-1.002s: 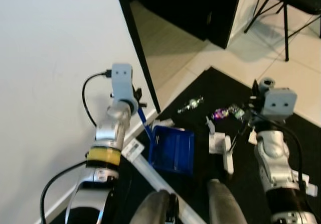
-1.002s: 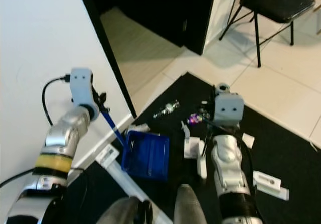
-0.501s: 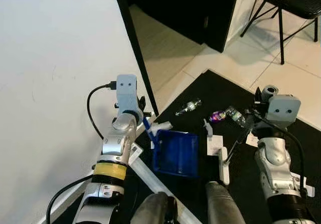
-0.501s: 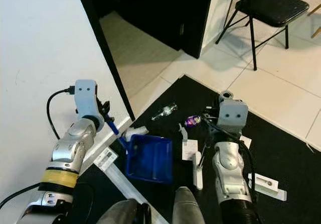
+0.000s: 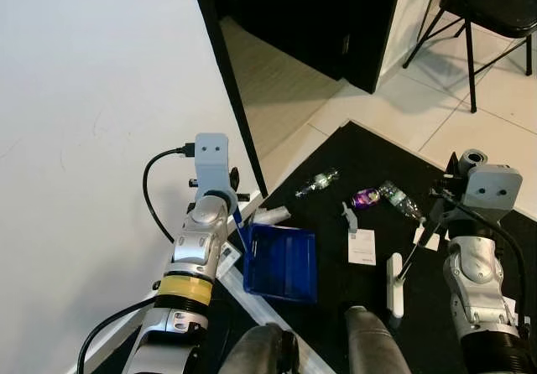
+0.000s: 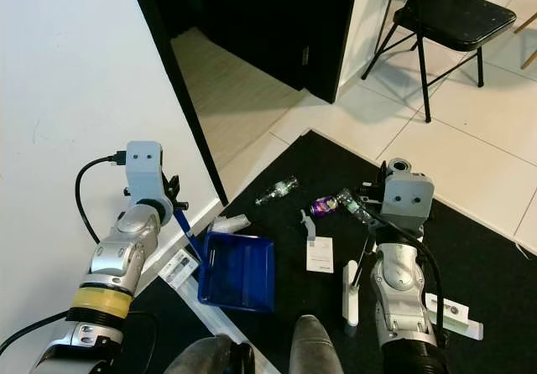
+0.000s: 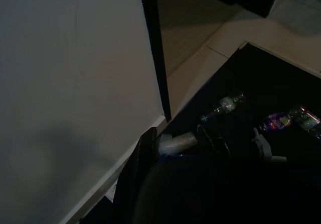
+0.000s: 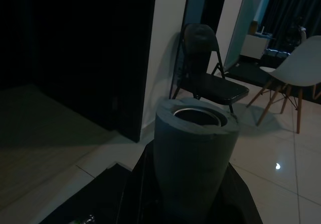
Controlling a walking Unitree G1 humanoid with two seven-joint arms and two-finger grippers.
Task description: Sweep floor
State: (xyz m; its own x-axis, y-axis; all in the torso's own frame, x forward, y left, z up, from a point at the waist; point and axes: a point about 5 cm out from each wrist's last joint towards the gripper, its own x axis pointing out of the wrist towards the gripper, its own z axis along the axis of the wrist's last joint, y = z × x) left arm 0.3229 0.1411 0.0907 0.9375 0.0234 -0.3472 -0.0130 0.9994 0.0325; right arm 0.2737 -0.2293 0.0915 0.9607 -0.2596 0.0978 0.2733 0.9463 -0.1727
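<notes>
Zero litter sat in the blue dustpan (image 5: 281, 262); sweep looked barely begun.

L eye: left gripper (image 5: 232, 202) pinched the dustpan handle, pan flat on the black mat (image 5: 470, 152) near its wall-side edge. Clear bottle (image 5: 317, 180), purple wrapper (image 5: 365, 196), second bottle (image 5: 399, 200) and card (image 5: 362, 246) lay loose mid-mat.

R eye: right gripper (image 6: 369, 246) held the broom pole (image 6: 362, 261), white brush head (image 6: 351, 293) on mat, short of the litter.

L wrist: dark; litter ahead.

R wrist: pole top (image 8: 194, 158) clamped betw fingers.
</notes>
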